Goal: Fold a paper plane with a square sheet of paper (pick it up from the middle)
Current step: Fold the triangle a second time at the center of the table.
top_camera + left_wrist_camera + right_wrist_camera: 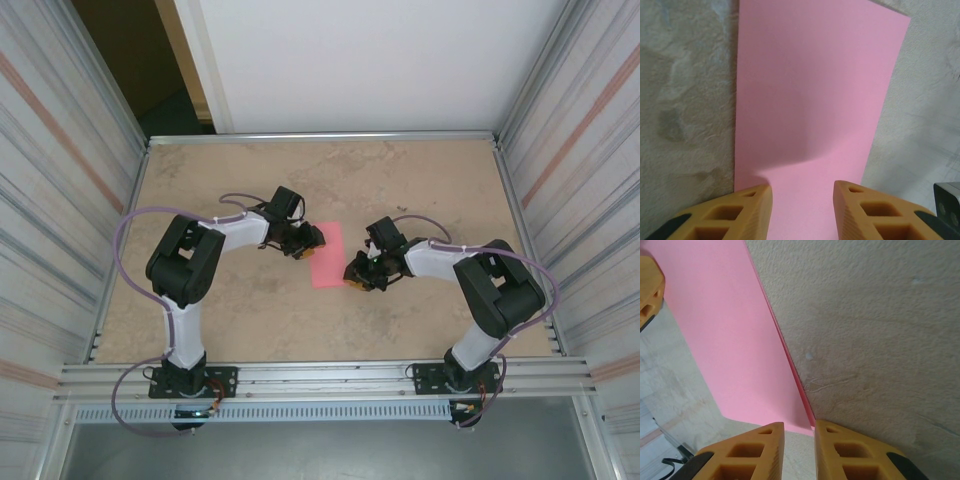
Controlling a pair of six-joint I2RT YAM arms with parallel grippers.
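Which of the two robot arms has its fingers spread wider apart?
The left arm's fingers: a broad strip of the pink paper shows between them, while the right arm's fingers leave just a narrow slit at the paper's corner.

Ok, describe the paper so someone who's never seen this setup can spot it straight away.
Look at the mottled beige table boxed in by metal walls, then at its middle, where the left gripper and right gripper nearly meet. Between them lies the paper, a flat narrow rectangle. It is the one bright pink thing on that beige surface.
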